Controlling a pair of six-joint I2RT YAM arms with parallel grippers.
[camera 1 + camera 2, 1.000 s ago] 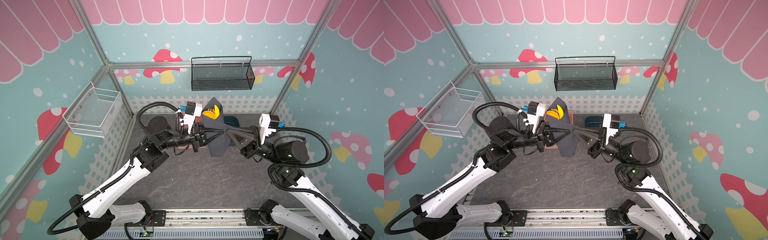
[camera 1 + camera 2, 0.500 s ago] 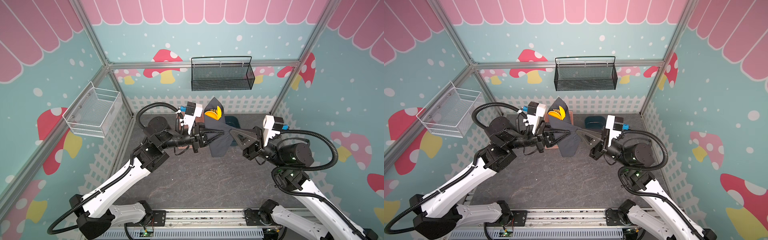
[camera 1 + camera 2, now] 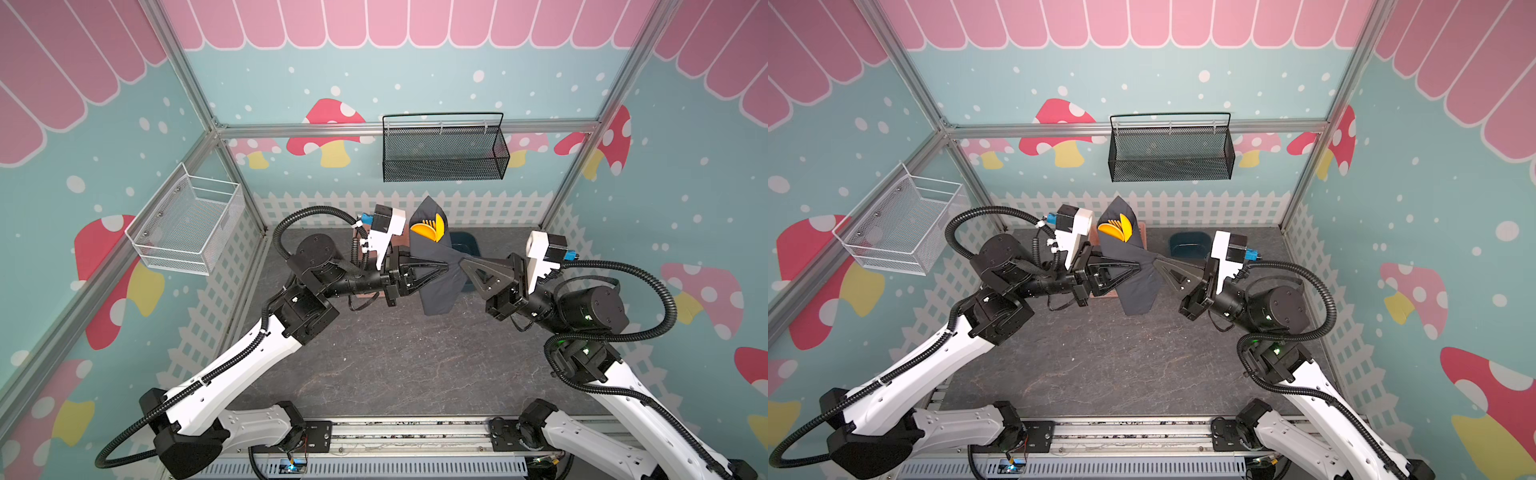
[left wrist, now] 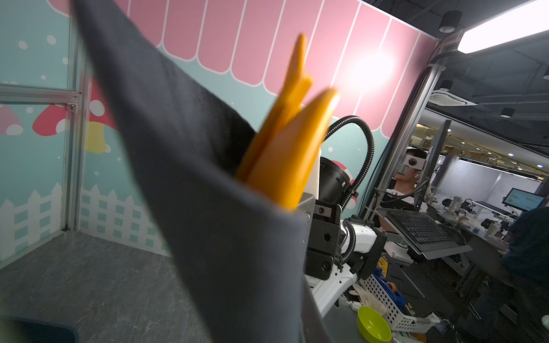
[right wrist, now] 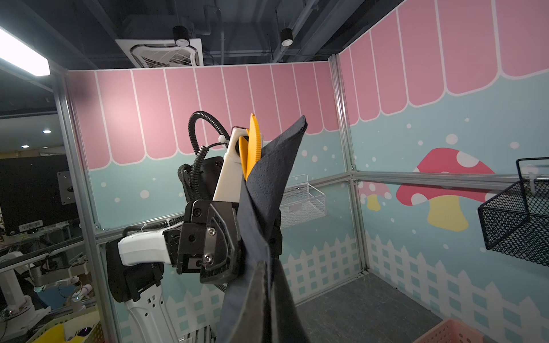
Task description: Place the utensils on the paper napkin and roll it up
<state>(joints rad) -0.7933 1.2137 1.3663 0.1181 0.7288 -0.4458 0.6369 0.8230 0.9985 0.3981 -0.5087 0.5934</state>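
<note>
L gripper [image 3: 444,267] is clamped on the napkin [image 3: 438,291] roll's mid, holding it upright above the table [image 3: 374,365]. Orange utensils [image 3: 430,229] poke out the top. R gripper [image 3: 461,263] is fully closed at the napkin's right flap and prob. pinches it.

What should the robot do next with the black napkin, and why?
Probably the right gripper should swing the corner of the napkin it pinches around the bundle. The left gripper clamps the wrap in the air, the utensils poke out the top, and that corner sticks out sideways, so the roll looks unfinished.
</note>
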